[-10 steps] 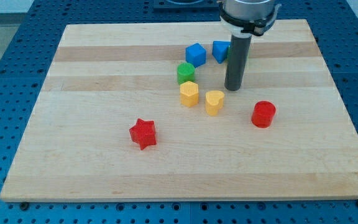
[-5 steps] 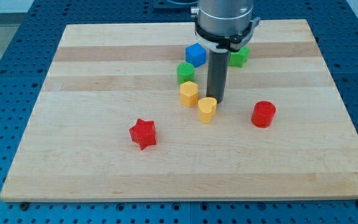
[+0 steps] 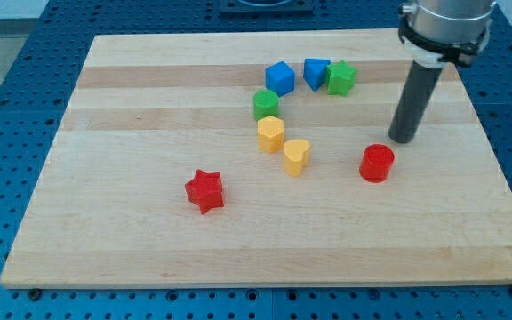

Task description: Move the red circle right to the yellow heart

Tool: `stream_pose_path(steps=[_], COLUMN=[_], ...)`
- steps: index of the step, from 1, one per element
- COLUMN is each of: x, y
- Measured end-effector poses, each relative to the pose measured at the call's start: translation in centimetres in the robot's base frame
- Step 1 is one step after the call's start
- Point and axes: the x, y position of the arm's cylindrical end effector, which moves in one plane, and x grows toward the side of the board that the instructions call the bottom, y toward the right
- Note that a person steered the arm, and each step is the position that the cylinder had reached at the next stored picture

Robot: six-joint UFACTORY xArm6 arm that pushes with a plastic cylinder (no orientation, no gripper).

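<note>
The red circle (image 3: pixel 377 163) lies on the wooden board (image 3: pixel 132 222), right of centre. The yellow heart (image 3: pixel 297 156) lies to its left, with a clear gap between them. My tip (image 3: pixel 403 140) is on the board just above and to the right of the red circle, a little apart from it.
A yellow block (image 3: pixel 270 133) sits up-left of the heart, with a green block (image 3: pixel 266 104) above it. A blue cube (image 3: pixel 280 77), a blue block (image 3: pixel 316 72) and a green block (image 3: pixel 341 77) stand near the view's top. A red star (image 3: pixel 205 190) lies lower left.
My tip moved left and nudged the yellow heart slightly down-left, then swung right to just above the red circle. The red circle has not moved.
</note>
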Motion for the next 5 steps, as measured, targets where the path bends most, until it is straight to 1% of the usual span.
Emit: stream_pose_path(steps=[1, 3, 5], x=[3.6, 3.9, 3.8], y=[-0.1, -0.2, -2.6])
